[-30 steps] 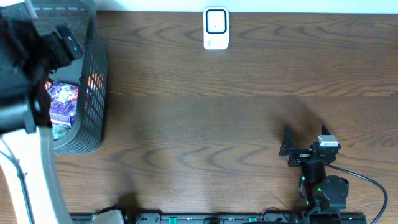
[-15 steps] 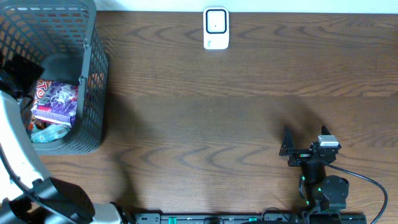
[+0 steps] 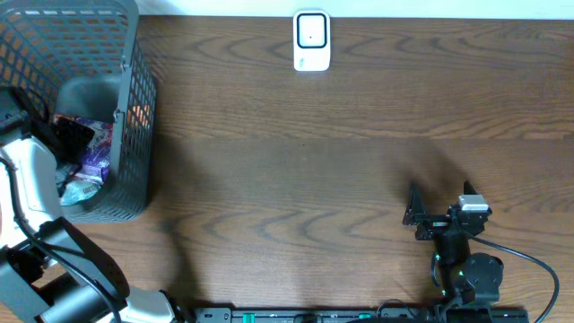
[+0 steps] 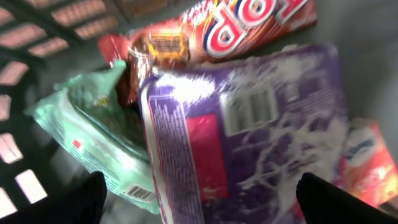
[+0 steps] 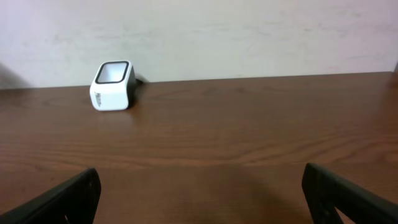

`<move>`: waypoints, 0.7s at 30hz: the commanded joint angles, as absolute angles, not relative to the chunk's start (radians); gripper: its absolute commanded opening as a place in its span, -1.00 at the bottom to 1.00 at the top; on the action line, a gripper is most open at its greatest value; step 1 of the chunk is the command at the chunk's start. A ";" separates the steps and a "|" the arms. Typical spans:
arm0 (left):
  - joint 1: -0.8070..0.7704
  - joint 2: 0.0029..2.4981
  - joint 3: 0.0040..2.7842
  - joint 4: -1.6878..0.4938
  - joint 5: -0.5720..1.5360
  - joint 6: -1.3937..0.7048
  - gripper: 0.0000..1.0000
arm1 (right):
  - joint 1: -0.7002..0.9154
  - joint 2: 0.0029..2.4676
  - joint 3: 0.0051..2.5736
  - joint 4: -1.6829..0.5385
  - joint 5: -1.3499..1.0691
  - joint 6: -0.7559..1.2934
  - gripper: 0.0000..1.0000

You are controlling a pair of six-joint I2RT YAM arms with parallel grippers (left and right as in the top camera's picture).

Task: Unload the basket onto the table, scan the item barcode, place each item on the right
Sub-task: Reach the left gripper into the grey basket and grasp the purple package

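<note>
Left gripper (image 4: 208,200) jaws spread wide, empty, inside basket (image 3: 134,108) over purple packet (image 4: 261,137); right gripper (image 5: 205,194) likewise spread, empty, above table (image 3: 296,179); scanner (image 3: 311,40) at far edge.

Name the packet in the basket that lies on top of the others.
The purple packet: it overlaps the red packet behind and the mint-green packet beside it, and a barcode-like white panel faces up.

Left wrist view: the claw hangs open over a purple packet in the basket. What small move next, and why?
Probably lower the left claw onto the purple packet and close: it lies topmost in the basket, between the open fingers, and nothing is held yet.
</note>
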State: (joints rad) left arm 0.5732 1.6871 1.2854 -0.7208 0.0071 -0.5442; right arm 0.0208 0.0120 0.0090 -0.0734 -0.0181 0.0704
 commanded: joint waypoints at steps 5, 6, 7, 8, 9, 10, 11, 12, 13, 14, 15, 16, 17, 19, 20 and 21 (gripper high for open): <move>0.570 1.728 1.210 -0.655 0.020 -0.551 0.75 | 0.017 0.007 0.006 -0.075 -0.010 0.062 0.98; 0.570 1.734 1.205 -0.649 0.024 -0.552 0.56 | 0.017 0.007 0.006 -0.075 -0.010 0.062 0.98; 0.570 1.744 1.200 -0.642 0.047 -0.551 0.33 | 0.017 0.007 0.006 -0.075 -0.010 0.062 0.98; 0.570 1.751 1.201 -0.640 0.062 -0.551 0.06 | 0.017 0.007 0.006 -0.075 -0.010 0.062 0.98; 0.570 1.754 1.201 -0.637 0.072 -0.552 -0.16 | 0.017 0.007 0.006 -0.075 -0.010 0.062 0.99; 0.570 1.755 1.201 -0.633 0.072 -0.551 -0.39 | 0.017 0.007 0.006 -0.075 -0.010 0.062 0.98; 0.570 1.754 1.203 -0.633 0.072 -0.551 -0.62 | 0.017 0.007 0.006 -0.075 -0.010 0.062 0.99; 0.570 1.750 1.205 -0.633 0.072 -0.551 -0.82 | 0.017 0.007 0.006 -0.075 -0.010 0.062 0.98; 0.570 1.746 1.208 -0.634 0.072 -0.551 -0.85 | 0.017 0.007 0.006 -0.075 -0.010 0.062 0.98; 0.570 1.737 1.211 -0.634 0.072 -0.551 -0.85 | 0.017 0.007 0.006 -0.075 -0.010 0.062 0.98; 0.570 1.728 1.214 -0.635 0.072 -0.552 -0.85 | 0.017 0.007 0.006 -0.075 -0.010 0.062 0.99; 0.570 1.713 1.218 -0.637 0.079 -0.552 -0.85 | 0.017 0.007 0.006 -0.075 -0.010 0.062 0.99; 0.570 1.693 1.224 -0.638 0.092 -0.552 -0.85 | 0.017 0.007 0.006 -0.075 -0.010 0.062 0.98; 0.571 1.647 1.237 -0.638 0.118 -0.552 -0.86 | 0.017 0.007 0.006 -0.075 -0.010 0.062 0.99; 0.571 1.610 1.245 -0.637 0.128 -0.552 -0.86 | 0.017 0.007 0.006 -0.075 -0.010 0.062 0.98; 0.571 1.574 1.251 -0.635 0.129 -0.552 -0.86 | 0.017 0.007 0.006 -0.075 -0.010 0.062 0.99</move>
State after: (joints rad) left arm 0.5724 1.7012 1.2171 -0.6376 0.0917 -0.5503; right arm 0.0208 0.0120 0.0090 -0.0734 -0.0177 0.0704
